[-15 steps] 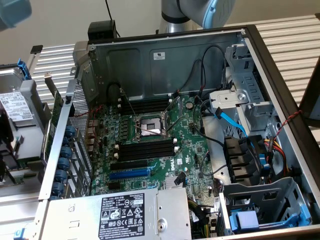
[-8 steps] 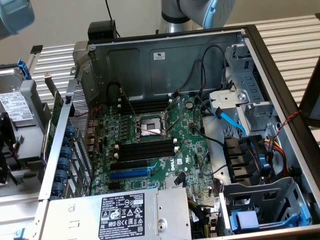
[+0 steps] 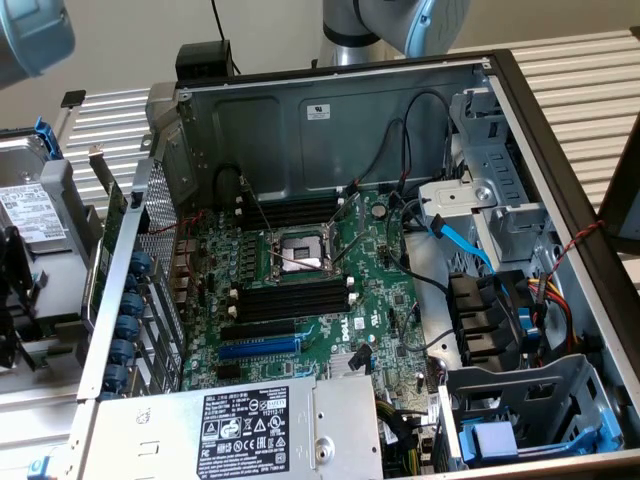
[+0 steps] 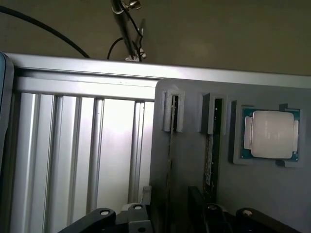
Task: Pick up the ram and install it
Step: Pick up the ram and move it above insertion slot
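Exterior view overlooks the case (image 3: pixel 330 110); wrist view hugs a tray (image 4: pixel 272 194).

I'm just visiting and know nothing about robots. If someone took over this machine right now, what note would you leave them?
End effector: open, empty, above the grey holder.
Ram: on edge in a holder slot, beside the CPU. A thin stick in the next slot may be another.
Done: nothing grasped yet. The memory slots on the motherboard look empty.
Left: the whole job, picking up the ram and installing it.
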You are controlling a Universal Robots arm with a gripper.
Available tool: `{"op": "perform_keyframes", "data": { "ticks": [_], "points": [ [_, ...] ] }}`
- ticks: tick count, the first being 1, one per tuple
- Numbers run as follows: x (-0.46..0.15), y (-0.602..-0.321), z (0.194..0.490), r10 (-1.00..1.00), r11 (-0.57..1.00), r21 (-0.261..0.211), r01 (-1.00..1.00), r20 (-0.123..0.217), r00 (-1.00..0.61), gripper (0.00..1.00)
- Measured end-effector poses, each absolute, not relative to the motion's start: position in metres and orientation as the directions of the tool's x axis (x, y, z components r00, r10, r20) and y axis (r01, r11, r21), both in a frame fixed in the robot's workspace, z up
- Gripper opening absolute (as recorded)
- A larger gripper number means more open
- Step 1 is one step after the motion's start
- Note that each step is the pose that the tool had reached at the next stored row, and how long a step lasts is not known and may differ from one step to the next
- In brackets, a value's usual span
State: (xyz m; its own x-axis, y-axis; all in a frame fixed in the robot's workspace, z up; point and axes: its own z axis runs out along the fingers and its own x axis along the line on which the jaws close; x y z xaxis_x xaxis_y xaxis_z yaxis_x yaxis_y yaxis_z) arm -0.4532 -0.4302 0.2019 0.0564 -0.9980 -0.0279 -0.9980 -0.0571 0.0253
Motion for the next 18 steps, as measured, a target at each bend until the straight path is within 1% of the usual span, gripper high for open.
{"op": "perform_keyframes", "data": {
  "ticks": [6,7,8,9,10,18],
  "points": [
    [-0.4531,-0.4302,0.2005,-0.998,-0.057,0.026,-0.998,-0.028,0.057,0.42],
    [-0.4530,-0.4302,0.2004,-0.998,-0.057,0.026,-0.998,-0.028,0.057,0.40],
    [-0.4531,-0.4302,0.2004,-0.998,-0.057,0.026,-0.998,-0.028,0.057,0.34],
    [-0.4531,-0.4302,0.2003,-0.998,-0.057,0.026,-0.998,-0.028,0.057,0.34],
    [-0.4531,-0.4302,0.2003,-0.998,-0.057,0.026,-0.998,-0.028,0.057,0.27],
    [-0.4531,-0.4302,0.1985,-0.998,-0.057,0.026,-0.998,-0.028,0.057,0.27]
  ]
}}
